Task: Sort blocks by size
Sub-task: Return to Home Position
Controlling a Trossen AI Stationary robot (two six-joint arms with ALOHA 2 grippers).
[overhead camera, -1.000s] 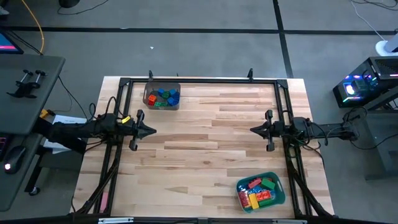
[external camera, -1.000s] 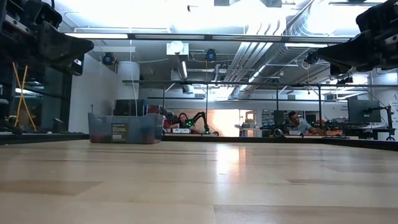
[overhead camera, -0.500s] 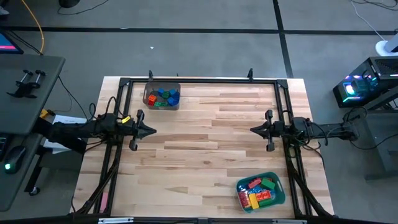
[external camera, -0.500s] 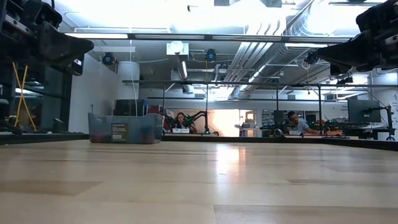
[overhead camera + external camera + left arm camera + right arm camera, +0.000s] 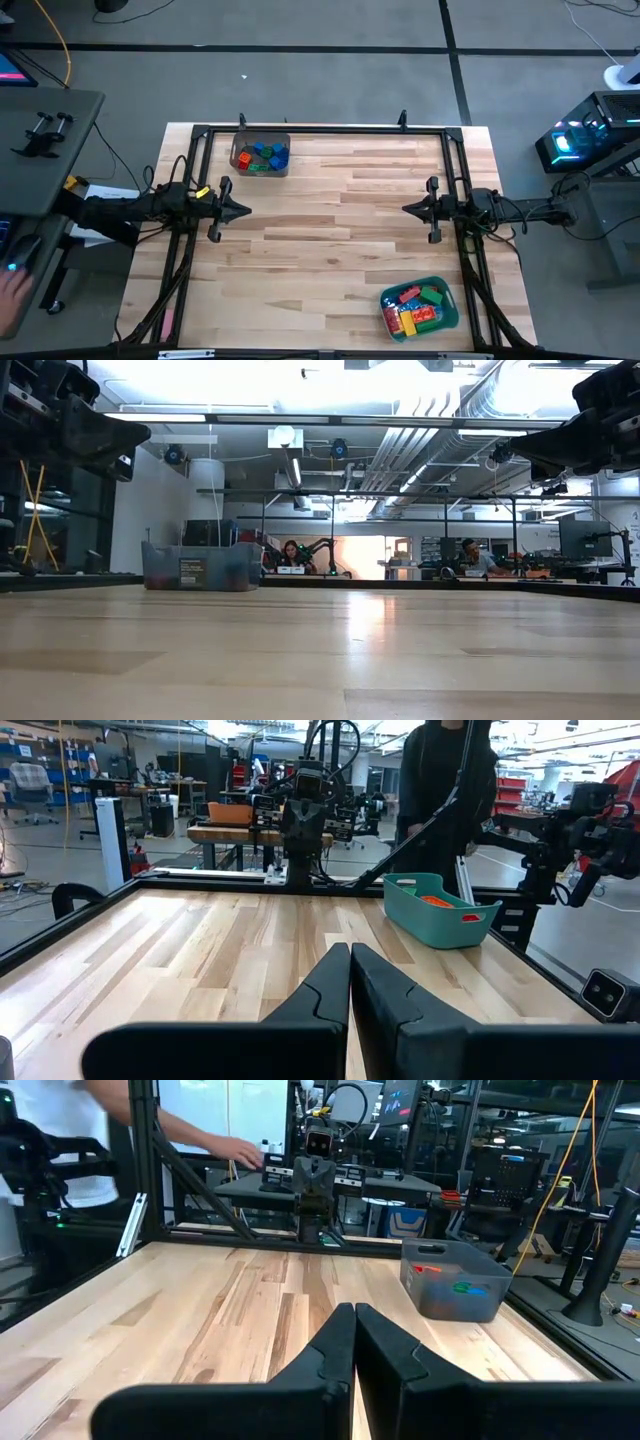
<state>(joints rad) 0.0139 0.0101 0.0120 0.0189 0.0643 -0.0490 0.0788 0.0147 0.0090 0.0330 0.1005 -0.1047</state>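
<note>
Coloured blocks (image 5: 262,156) lie in a grey bin (image 5: 284,167) at the table's far left, also seen as the grey bin (image 5: 455,1285) in the right wrist view. More blocks (image 5: 414,308) fill a teal bin (image 5: 450,305) at the near right, which also shows as the teal bin (image 5: 440,912) in the left wrist view. My left gripper (image 5: 246,210) hovers shut at the left side, pointing level toward the middle. My right gripper (image 5: 405,209) hovers shut at the right side, facing it. Neither holds anything.
A black frame (image 5: 320,130) runs around the wooden table (image 5: 330,230). Bare wood lies between the two grippers. A person's hand (image 5: 12,290) shows off the table at the left, and a person's arm (image 5: 200,1135) reaches behind the left arm's base.
Neither arm has moved. A person's hand has come into the high view off the table's near left.
</note>
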